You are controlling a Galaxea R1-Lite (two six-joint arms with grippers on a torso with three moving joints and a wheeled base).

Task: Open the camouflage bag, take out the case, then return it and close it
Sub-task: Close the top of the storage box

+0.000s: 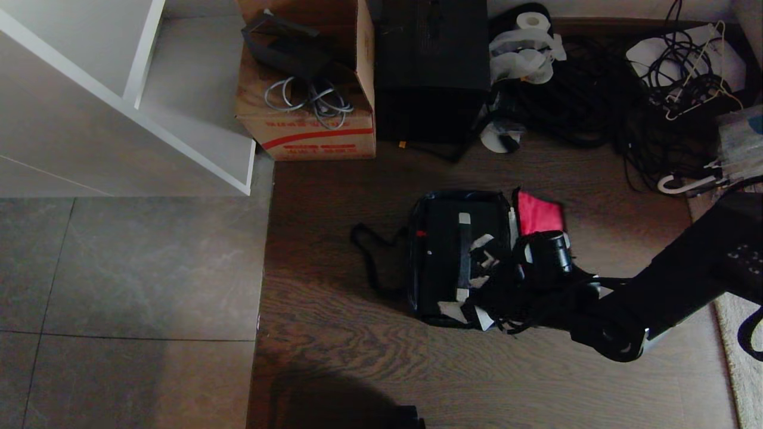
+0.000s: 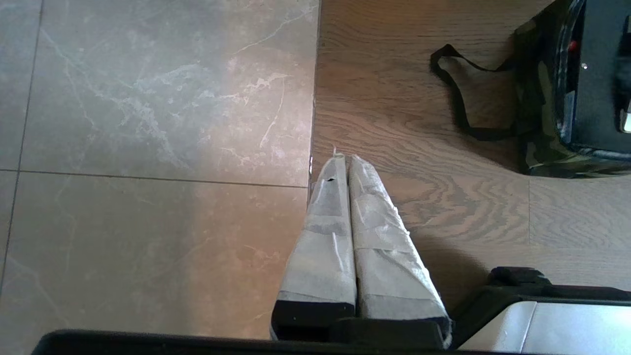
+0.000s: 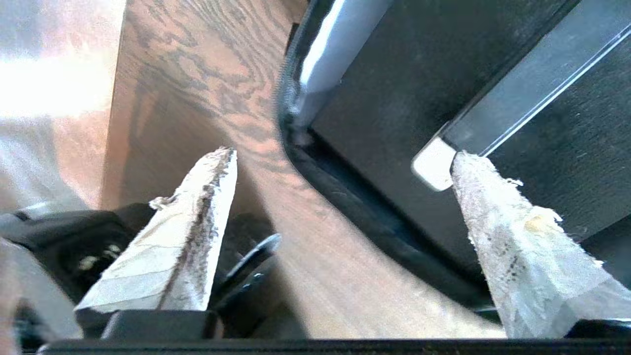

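Two pincers: right pincer point(image 3: 340, 192) over the near end of the camouflage bag point(image 1: 417, 262), its taped fingers point(image 3: 512, 246) spread wide and holding nothing, one tip touching the silver end of the handle point(image 3: 537, 91); left pincer point(image 2: 345, 162) parked over the floor, fingers pressed together, empty
Bag: on the wood floor point(image 1: 334, 345), lid thrown back with red lining point(image 1: 538, 213) showing, black strap point(image 1: 372, 256) trailing to its left
Case: the case point(image 1: 447, 256) lies inside the open bag, handle up
Step in hand: judged to be letting go of the case after returning it — closing the bag comes next
Method: lift the pincer straight clear of the handle; then reach for the lid edge; fold it flat before working the zipper
Risk: a frayed taped tip could snag the handle
Floor: dark wood planks, grey tiles point(image 1: 119, 286) alongside
Room: cardboard box point(image 1: 310, 89), tall black box point(image 1: 432, 65), tangled cables point(image 1: 602, 101), white shelving point(image 1: 119, 89)
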